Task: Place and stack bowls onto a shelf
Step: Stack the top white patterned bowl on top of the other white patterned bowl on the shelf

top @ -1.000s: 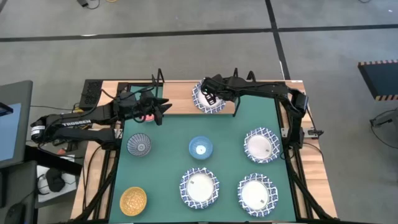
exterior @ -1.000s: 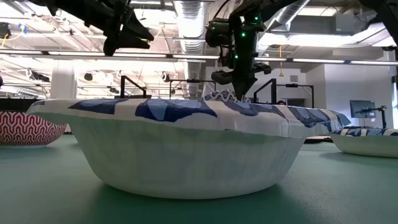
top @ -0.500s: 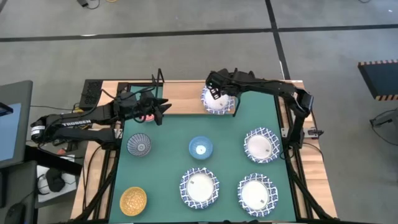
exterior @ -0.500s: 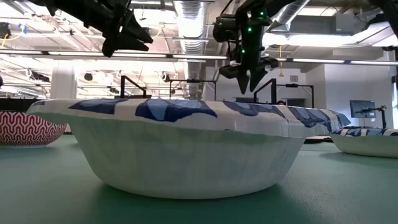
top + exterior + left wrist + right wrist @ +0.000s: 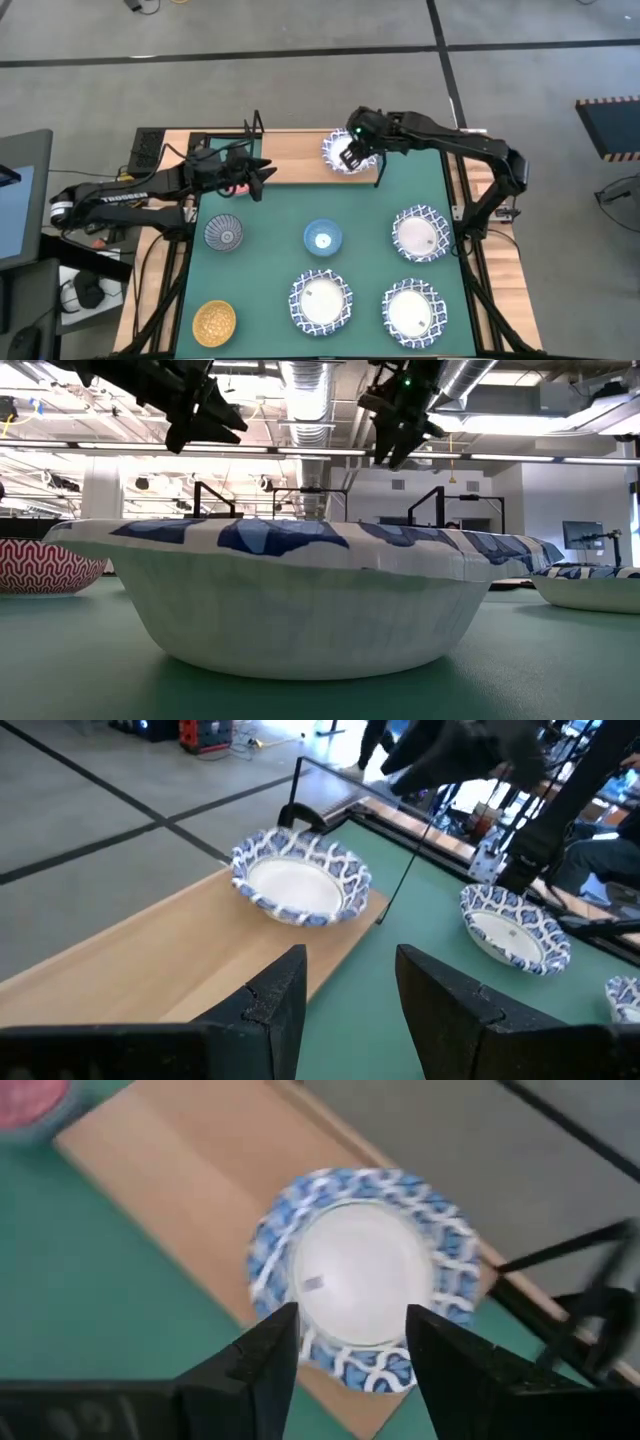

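Note:
A white bowl with a blue lattice rim [image 5: 338,165] [image 5: 300,880] [image 5: 365,1280] rests by its base on the right end of the light-wood shelf [image 5: 295,160]. My right gripper [image 5: 351,152] [image 5: 345,1330] hovers open just above this bowl, pointing down and touching nothing. Above the shelf's left part, my left gripper [image 5: 262,178] [image 5: 350,965] is open and empty. A red bowl [image 5: 237,187] [image 5: 40,565] shows partly under my left arm, by the shelf's near edge.
On the green mat [image 5: 270,270] stand a grey-blue patterned bowl [image 5: 224,233], a light blue bowl [image 5: 322,238], a golden-yellow bowl [image 5: 214,322] and three wide white lattice-rim bowls [image 5: 420,232] [image 5: 321,301] [image 5: 414,311]. The middle of the shelf board is bare.
My right gripper has opened and let go of the white bowl, then risen and drifted slightly toward the table's right edge. The bowl, held at its rim a second ago, now sits level on the shelf's right end.

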You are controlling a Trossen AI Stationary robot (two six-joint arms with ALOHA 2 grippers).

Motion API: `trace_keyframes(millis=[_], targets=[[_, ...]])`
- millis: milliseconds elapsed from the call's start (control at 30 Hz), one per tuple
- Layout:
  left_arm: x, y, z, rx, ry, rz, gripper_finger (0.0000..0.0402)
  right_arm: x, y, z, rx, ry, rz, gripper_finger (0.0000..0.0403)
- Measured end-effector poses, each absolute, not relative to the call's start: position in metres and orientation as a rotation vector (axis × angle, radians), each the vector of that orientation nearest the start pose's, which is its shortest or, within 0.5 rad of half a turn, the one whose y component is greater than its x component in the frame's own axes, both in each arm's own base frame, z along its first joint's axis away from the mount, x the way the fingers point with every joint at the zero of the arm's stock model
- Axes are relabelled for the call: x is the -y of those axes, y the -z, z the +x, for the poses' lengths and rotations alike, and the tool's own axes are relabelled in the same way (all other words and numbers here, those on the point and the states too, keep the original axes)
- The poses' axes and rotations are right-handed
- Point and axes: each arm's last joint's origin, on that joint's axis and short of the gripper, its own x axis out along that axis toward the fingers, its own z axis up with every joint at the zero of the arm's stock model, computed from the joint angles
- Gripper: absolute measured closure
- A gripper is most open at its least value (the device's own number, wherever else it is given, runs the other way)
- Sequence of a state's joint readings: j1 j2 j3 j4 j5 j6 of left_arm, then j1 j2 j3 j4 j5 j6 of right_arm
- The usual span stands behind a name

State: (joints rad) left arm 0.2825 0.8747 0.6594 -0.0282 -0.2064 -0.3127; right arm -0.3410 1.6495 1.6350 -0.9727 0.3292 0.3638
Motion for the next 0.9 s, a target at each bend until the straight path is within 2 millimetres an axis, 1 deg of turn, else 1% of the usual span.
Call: trace_keyframes(millis=[100, 167, 267, 367, 433, 467, 567, 733, 900], targets=[[-0.062, -0.287, 0.191, -0.168, -0.520, -0.320, 0.0262, 0.110, -0.337, 0.320, -0.943, 0.751, 0.316, 0.0207], [-0.061, -0.287, 0.194, -0.164, -0.498, -0.333, 0.0262, 0.097, -0.334, 0.316, -1.021, 0.745, 0.323, 0.0213], [-0.058, -0.285, 0.197, -0.166, -0.477, -0.356, 0.0262, 0.066, -0.336, 0.304, -1.143, 0.707, 0.304, 0.0215], [-0.055, -0.283, 0.200, -0.182, -0.460, -0.347, 0.0262, 0.034, -0.338, 0.293, -1.217, 0.620, 0.263, 0.0214], [-0.053, -0.282, 0.201, -0.191, -0.460, -0.338, 0.0262, 0.017, -0.332, 0.287, -1.249, 0.581, 0.265, 0.0214], [-0.053, -0.283, 0.201, -0.188, -0.457, -0.336, 0.0262, 0.013, -0.328, 0.282, -1.260, 0.585, 0.281, 0.0214], [-0.053, -0.282, 0.202, -0.191, -0.461, -0.343, 0.0262, 0.007, -0.312, 0.265, -1.294, 0.656, 0.345, 0.0214], [-0.053, -0.282, 0.202, -0.186, -0.462, -0.348, 0.0262, 0.006, -0.288, 0.225, -1.315, 0.758, 0.477, 0.0214], [-0.053, -0.283, 0.202, -0.181, -0.456, -0.350, 0.0262, 0.004, -0.276, 0.196, -1.344, 0.735, 0.566, 0.0214]])
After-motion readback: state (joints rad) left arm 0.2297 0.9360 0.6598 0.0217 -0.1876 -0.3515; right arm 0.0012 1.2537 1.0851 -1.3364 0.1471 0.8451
